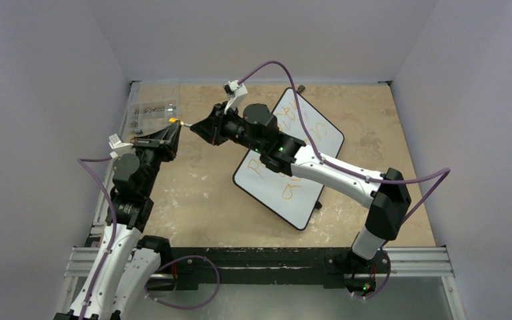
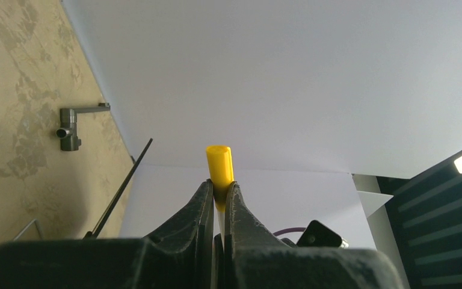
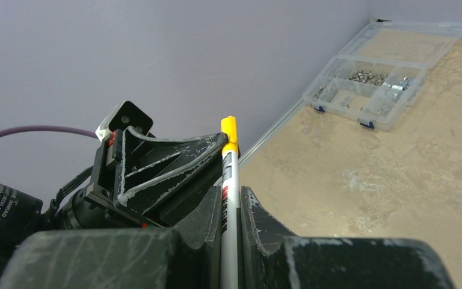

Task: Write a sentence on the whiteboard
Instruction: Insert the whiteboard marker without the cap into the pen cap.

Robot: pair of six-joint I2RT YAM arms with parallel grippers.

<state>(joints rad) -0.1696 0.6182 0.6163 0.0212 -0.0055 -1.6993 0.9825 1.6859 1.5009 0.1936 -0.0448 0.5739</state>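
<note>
The whiteboard (image 1: 309, 198) lies at an angle right of the middle of the table. The sentence (image 1: 288, 191) is orange lettering on it, partly hidden under my right arm. My left gripper (image 1: 174, 127) is shut on the yellow cap (image 2: 219, 161) of a marker, and its jaws pinch the cap's base. My right gripper (image 1: 197, 128) is shut on the marker's white barrel (image 3: 229, 198). Its yellow end (image 3: 229, 129) lies against the left gripper's fingers (image 3: 174, 159). Both grippers meet tip to tip in the air left of the board, over the far-left table.
A clear plastic organiser box (image 1: 152, 115) with small metal parts stands at the far left corner, also in the right wrist view (image 3: 378, 85). A small grey pipe fitting (image 2: 69, 127) lies by the back wall (image 1: 300, 88). Purple cables loop over both arms.
</note>
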